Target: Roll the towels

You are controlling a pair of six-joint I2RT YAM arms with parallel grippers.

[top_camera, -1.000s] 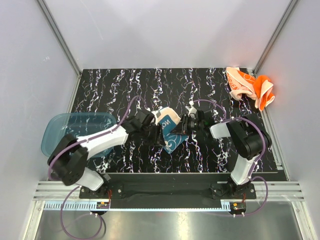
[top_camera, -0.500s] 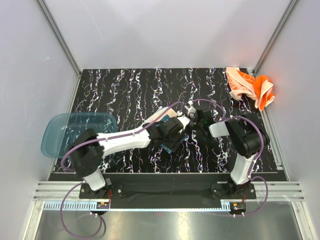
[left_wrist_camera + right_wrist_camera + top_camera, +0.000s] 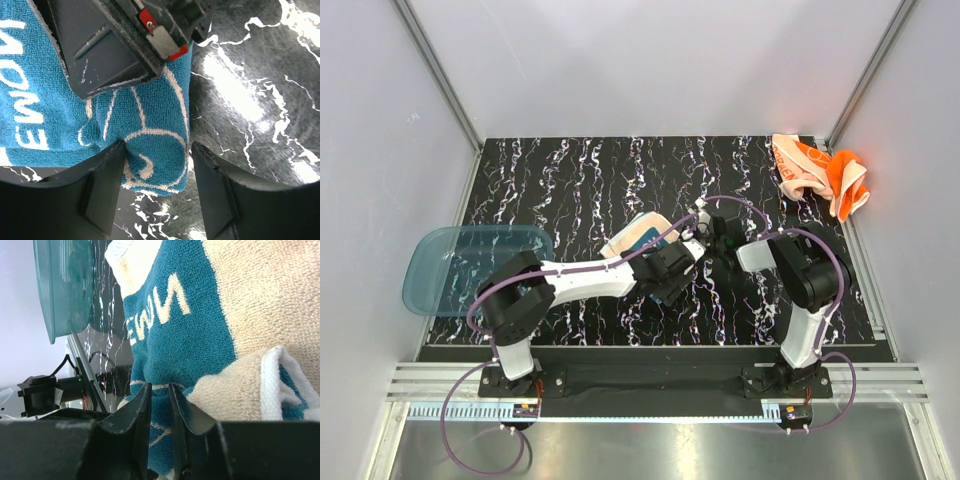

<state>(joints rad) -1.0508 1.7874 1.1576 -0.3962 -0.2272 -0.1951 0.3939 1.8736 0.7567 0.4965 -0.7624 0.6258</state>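
The teal towel (image 3: 635,238) lies bunched near the middle of the table, cream reverse folded over the blue face and white lettering showing. It's soft, light terry that should flop and crease wherever it's lifted. It won't slip much, but it won't hold a shape either, so a roll looks best started from a hemmed edge or corner, kept pressed flat.

The right gripper (image 3: 160,395) has its jaws drawn close with a fold of blue cloth pinched between them. The left gripper (image 3: 157,150) stands parted, straddling the towel's near corner, one finger against the cloth and the other just clear of the edge, gripping nothing.

Well apart, in the far right corner, the orange towel (image 3: 820,172) sits crumpled and untouched. Underneath is a glossy black marbled table (image 3: 550,180), likely slick enough for cloth to slide. A blue see-through tray (image 3: 450,265) overhangs the left edge, and plain pale walls (image 3: 650,70) close in on three sides.
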